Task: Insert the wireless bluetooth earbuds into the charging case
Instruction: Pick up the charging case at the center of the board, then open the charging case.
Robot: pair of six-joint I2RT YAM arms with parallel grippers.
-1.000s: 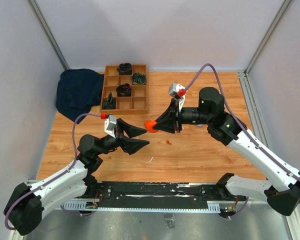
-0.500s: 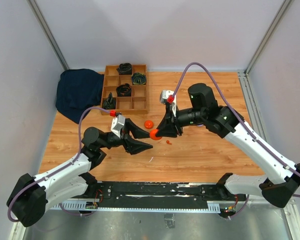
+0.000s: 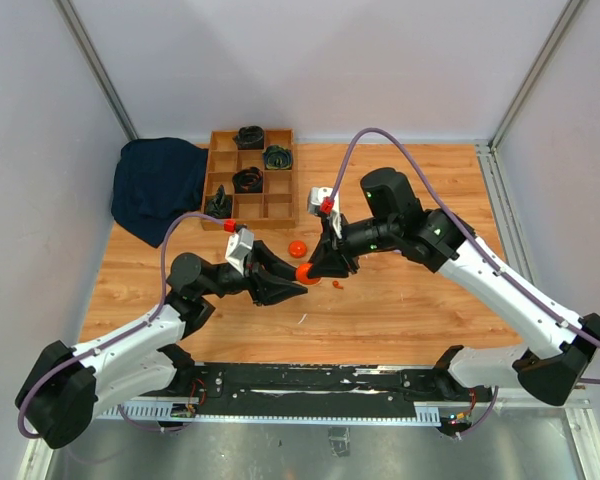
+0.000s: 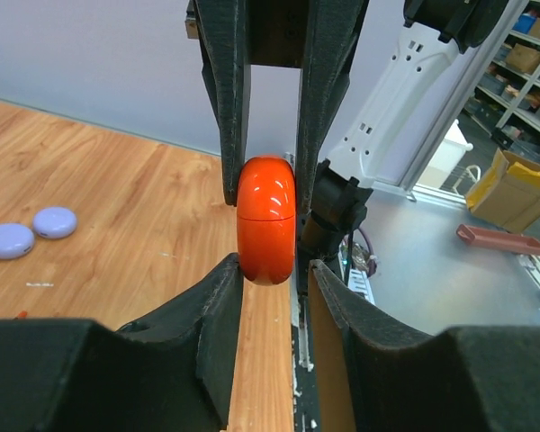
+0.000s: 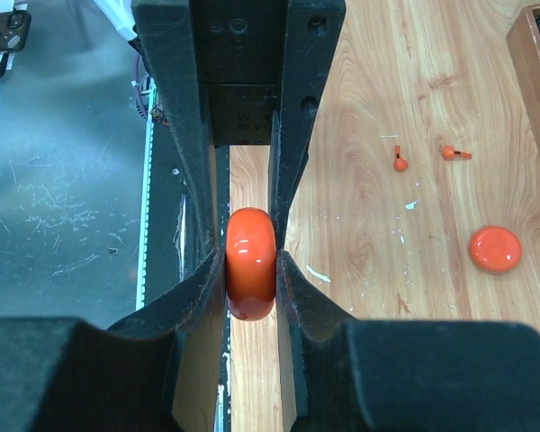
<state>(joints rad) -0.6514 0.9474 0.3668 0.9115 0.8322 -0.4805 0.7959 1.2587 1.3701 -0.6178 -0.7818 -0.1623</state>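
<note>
Comparing views: the top view shows the left gripper (image 3: 294,280) and right gripper (image 3: 316,266) nose to nose over the middle of the table (image 3: 410,315), with the charging case (image 3: 304,271) between their tips. From up there it's just an orange blob.

Right wrist view shows the grip. The right fingers (image 5: 292,279) are narrow and clamped on both flat faces of the case, which stands on edge. The left arm's fingers come in opposite and flank its far end.

Left wrist view: the left fingers (image 4: 223,279) are narrow and straddle the case's near end. One pad touches, and a thin gap seems to show at the other. Can't tell if it's gripping.

Case: glossy orange-red, rounded, lid shut. A seam line across the middle shows only in the left wrist view.

Earbuds (image 5: 400,160): two lie loose on the wood, near each other but apart, only resolved in the right wrist view. Tiny, orange-red, a bulb with a short stem. The top view gives one orange speck just beside the grippers.

An orange disc (image 3: 297,248) lies flat near them. Two lilac discs (image 4: 7,240) sit side by side, seen only from the left wrist.

Top view: a wooden divider tray (image 3: 280,208) with dark items and a dark blue cloth (image 3: 158,185) at the far left.
</note>
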